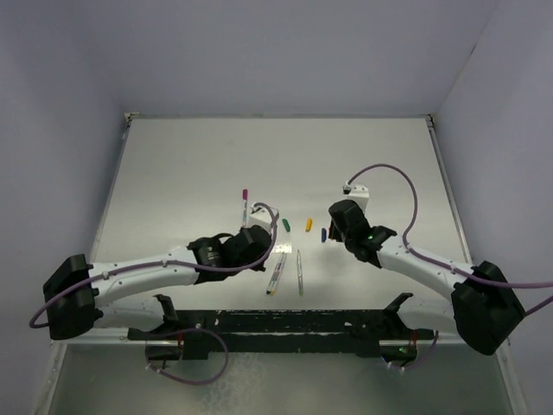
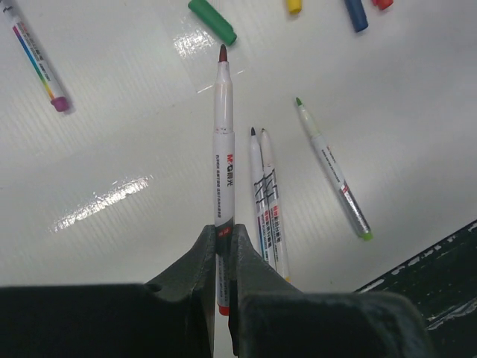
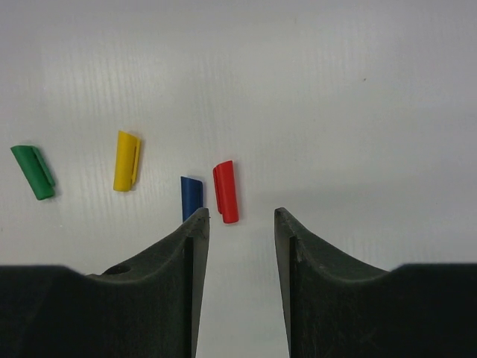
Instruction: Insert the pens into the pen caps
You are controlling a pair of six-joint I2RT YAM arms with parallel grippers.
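Left gripper [image 2: 224, 250] clamps red-tipped pen [image 2: 224, 142], tip forward. Right gripper [image 3: 241, 224] open, hovering just short of red cap [image 3: 226, 192]. Risk: blue cap [image 3: 191, 197] lies close; fingers may grab both or nudge red away.

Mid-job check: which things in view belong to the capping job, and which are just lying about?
Job: held pen in the left end effector; pen pair; green-tipped pen; purple-capped pen; green cap; yellow cap; blue cap; red cap.
Not the job: black rail at the near edge; cable.
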